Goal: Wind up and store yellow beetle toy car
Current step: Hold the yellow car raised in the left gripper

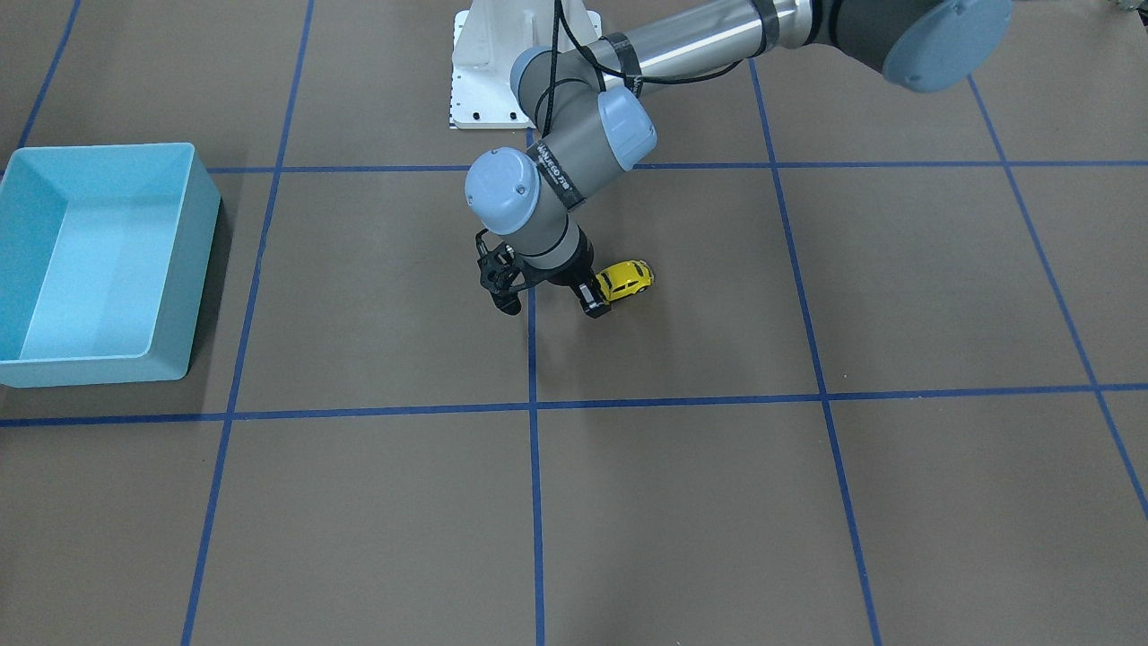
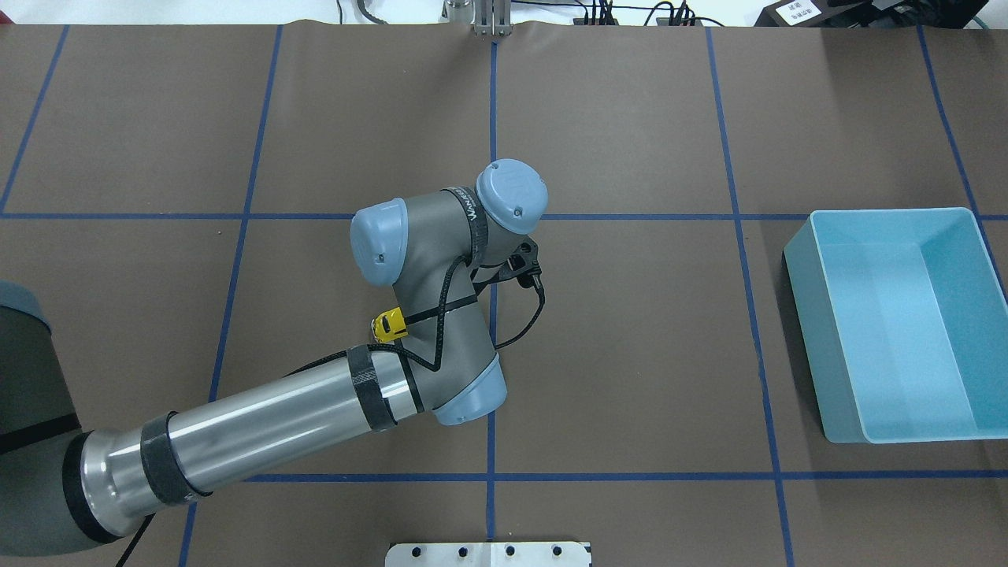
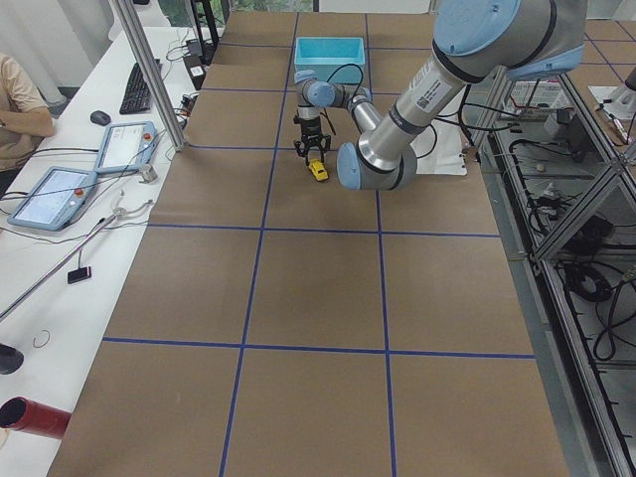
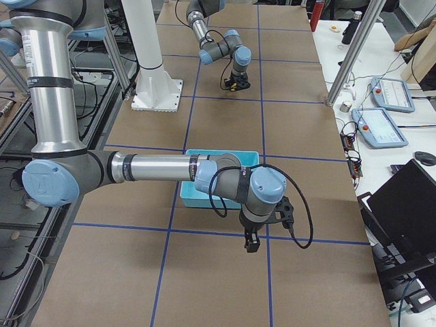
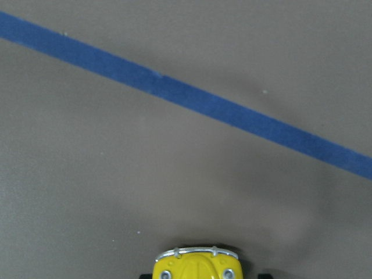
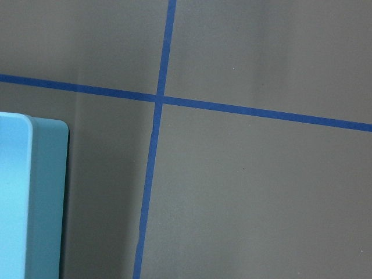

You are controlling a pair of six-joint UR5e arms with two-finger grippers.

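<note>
- The left gripper (image 1: 592, 303) is down low at the table (image 1: 717, 502). Its fingers are not clamped on anything.
- The yellow beetle toy car (image 1: 625, 280) sits on the table right at those fingertips, tail end against them and nose pointing away.
- A blue tape line (image 5: 192, 99) crosses the table ahead of the car's nose.
- The right gripper (image 4: 251, 243) hangs above the table. How wide its fingers stand, I cannot tell.
- The light blue bin (image 4: 197, 197) is just beside the right fingers and well apart from the left ones.
</note>
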